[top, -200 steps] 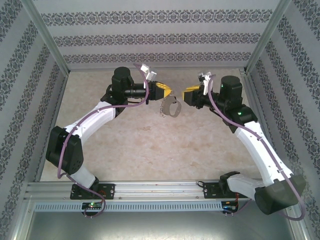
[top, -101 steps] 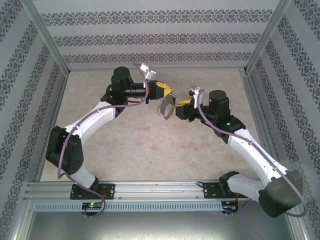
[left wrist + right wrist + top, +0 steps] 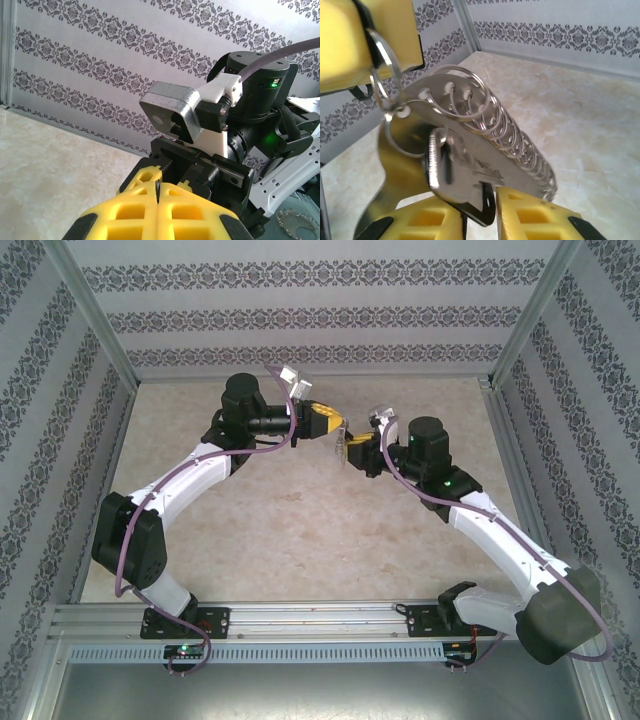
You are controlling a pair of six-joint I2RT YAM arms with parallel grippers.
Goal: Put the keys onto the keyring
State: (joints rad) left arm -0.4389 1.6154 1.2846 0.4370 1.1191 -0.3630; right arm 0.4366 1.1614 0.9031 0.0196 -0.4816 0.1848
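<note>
Keyring [image 3: 395,165] hangs over the marbled table [image 3: 300,530] amid patterned walls [image 3: 320,320], left pincer [image 3: 156,187] clamping it, right pincer [image 3: 480,202] seemingly nipping the key [image 3: 460,175].

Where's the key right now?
Right wrist view, bottom centre: the key sits in the right gripper, black head between its fingers, blade against the keyring hanging from the left gripper.

Walls [image 3: 320,325]: pale wallpaper with dark damask bands, three sides. Tabletop [image 3: 320,540]: beige marbled surface, evenly lit. Aluminium posts [image 3: 95,315] at the corners, slotted rail [image 3: 300,613] along near edge.
</note>
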